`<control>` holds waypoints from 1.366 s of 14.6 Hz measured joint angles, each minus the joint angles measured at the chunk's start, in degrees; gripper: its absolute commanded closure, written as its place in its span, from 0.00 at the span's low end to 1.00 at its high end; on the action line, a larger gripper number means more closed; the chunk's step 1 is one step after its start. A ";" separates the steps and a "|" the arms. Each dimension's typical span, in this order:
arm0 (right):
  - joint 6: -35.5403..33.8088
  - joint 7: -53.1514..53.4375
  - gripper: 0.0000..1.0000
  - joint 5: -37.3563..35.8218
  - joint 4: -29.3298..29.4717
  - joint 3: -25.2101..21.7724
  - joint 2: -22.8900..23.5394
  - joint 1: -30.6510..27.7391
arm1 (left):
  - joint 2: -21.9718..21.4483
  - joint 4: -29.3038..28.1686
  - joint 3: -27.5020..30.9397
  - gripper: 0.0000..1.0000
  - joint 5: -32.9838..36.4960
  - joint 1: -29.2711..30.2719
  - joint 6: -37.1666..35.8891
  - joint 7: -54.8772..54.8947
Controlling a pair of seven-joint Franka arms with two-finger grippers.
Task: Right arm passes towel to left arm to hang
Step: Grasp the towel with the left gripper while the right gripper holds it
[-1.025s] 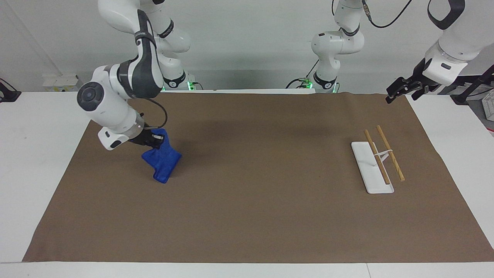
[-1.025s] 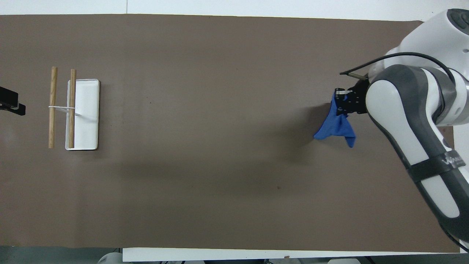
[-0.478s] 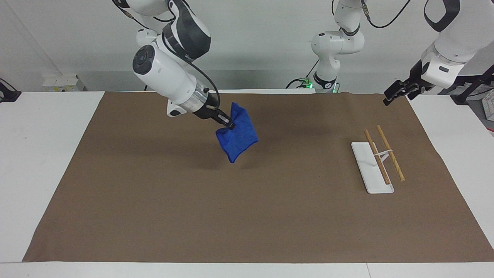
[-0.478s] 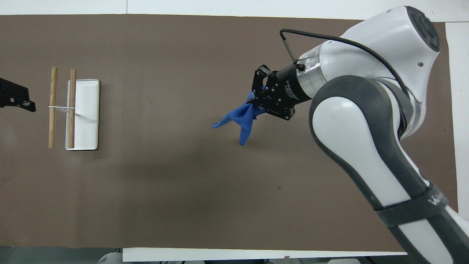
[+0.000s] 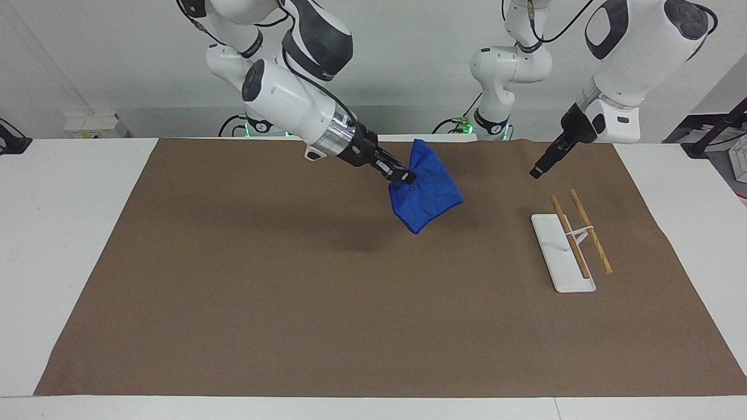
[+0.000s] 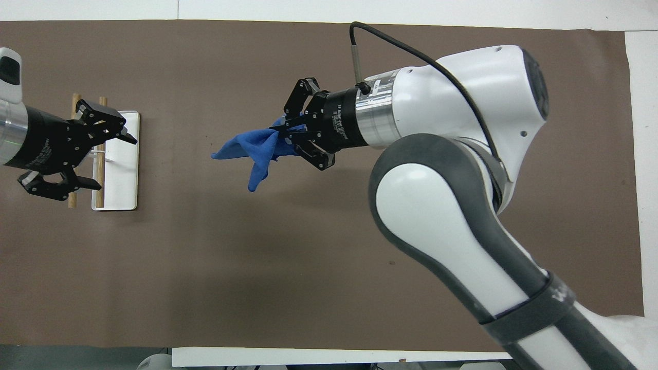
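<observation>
Paper (image 5: 362, 326), a wide brown sheet, covers most of the white table (image 5: 58, 233), and both arms work above it. The right arm (image 5: 292, 99) reaches out over the middle of the sheet, and the right gripper (image 5: 402, 176) pinches one bunched edge of the towel (image 5: 429, 195), which hangs free in the air with its loose part drooping toward the left arm's end, clear of the paper and casting a shadow below. The left arm (image 5: 630, 52) leans in from its own end, and the left gripper (image 6: 103, 151) hovers with its fingers spread wide, over the edge of the rack (image 5: 560, 251), a white base that carries two wooden bars (image 5: 589, 230) and sits on the paper toward the left arm's end. A clear gap separates the spread fingers from the hanging cloth, so the step in hand reads as the carry toward the handover, with the pass itself not yet made. The next move likely calls for closing that gap until a free fold of cloth lies between the left fingers, then a firm grip by the left gripper ahead of any release by the right, since a towel let go too soon would drop to the paper
</observation>
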 measured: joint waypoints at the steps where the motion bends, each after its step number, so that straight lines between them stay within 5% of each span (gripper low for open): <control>1: 2.26 2.16 1.00 0.03 0.01 1.07 0.32 0.34 | -0.30 -0.77 0.00 0.00 -1.72 -0.62 1.07 -4.93; 8: 4.93 5.89 1.00 0.05 0.04 2.57 0.74 0.58 | -2.15 -6.69 -0.14 0.00 -5.34 -6.68 14.07 -37.03; 12: 4.93 5.89 1.00 0.06 0.05 2.58 0.75 0.59 | -2.89 -9.26 -0.11 0.02 -5.39 -8.44 20.14 -44.27; 15: 4.93 5.89 1.00 0.06 0.06 2.70 0.75 0.60 | -2.42 -11.16 -0.17 0.24 -5.44 -10.78 23.42 -45.47; 20: 4.93 5.89 1.00 0.06 0.06 2.71 0.77 0.61 | -1.75 -12.54 -0.05 0.74 -5.76 -11.50 26.79 -47.01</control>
